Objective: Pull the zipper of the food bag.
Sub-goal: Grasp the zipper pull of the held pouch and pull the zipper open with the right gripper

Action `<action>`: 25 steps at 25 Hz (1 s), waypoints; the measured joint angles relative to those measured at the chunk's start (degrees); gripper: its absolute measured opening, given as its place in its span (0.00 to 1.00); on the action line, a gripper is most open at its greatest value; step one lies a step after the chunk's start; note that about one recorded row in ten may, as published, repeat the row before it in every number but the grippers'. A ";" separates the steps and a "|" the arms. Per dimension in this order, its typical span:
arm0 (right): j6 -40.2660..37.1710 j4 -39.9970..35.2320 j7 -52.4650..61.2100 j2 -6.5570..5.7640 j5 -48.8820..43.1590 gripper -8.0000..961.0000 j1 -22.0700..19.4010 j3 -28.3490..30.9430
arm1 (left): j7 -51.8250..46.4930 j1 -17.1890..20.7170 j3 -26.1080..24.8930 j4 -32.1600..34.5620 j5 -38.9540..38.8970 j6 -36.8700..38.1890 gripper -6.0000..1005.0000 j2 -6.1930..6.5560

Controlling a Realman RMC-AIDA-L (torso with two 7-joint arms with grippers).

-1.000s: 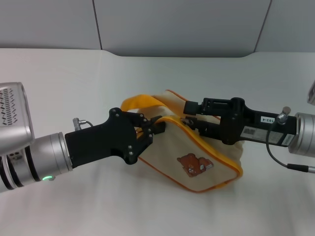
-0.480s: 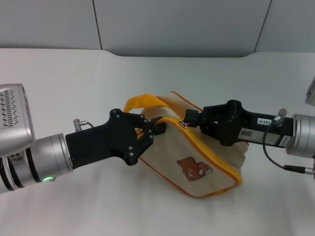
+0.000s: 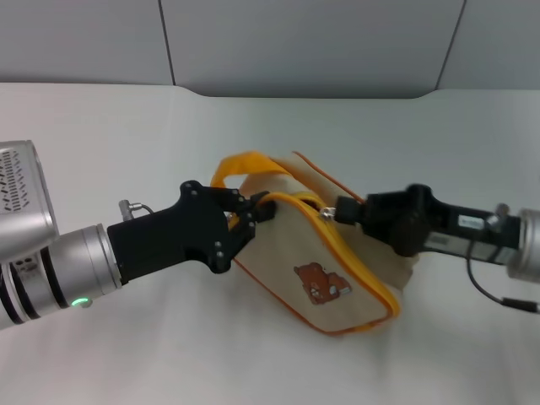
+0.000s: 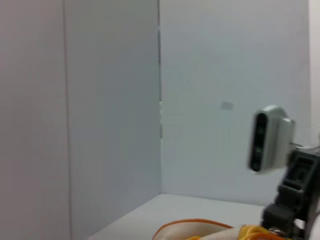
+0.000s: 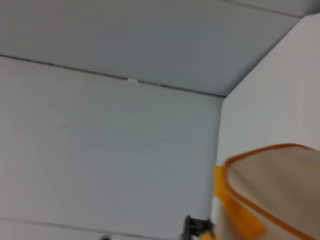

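Observation:
The beige food bag [image 3: 291,245] with orange piping and a brown bear picture lies tilted on the white table [image 3: 110,135]. Its yellow zipper band [image 3: 364,283] curves along the upper edge. The small silvery pull tab [image 3: 326,216] sits near the band's top. My right gripper [image 3: 337,211] reaches in from the right and is shut on the pull tab. My left gripper [image 3: 256,211] comes from the left and is shut on the bag's left end, below the yellow strap handle [image 3: 240,162]. The bag's edge also shows in the right wrist view [image 5: 272,185] and the left wrist view [image 4: 200,231].
Grey wall panels [image 3: 304,42] stand behind the table. The left wrist view shows the other arm's camera housing [image 4: 269,139] above the bag. White table surface lies all around the bag.
My right gripper has turned and drawn slightly right and down with the pull tab. My left gripper and the bag have shifted a little to the left.

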 joint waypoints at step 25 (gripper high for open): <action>-5.10 -2.58 -8.34 -4.20 -0.01 0.03 -5.71 4.15 | -3.02 0.47 -1.69 0.49 -1.76 -5.08 0.05 0.28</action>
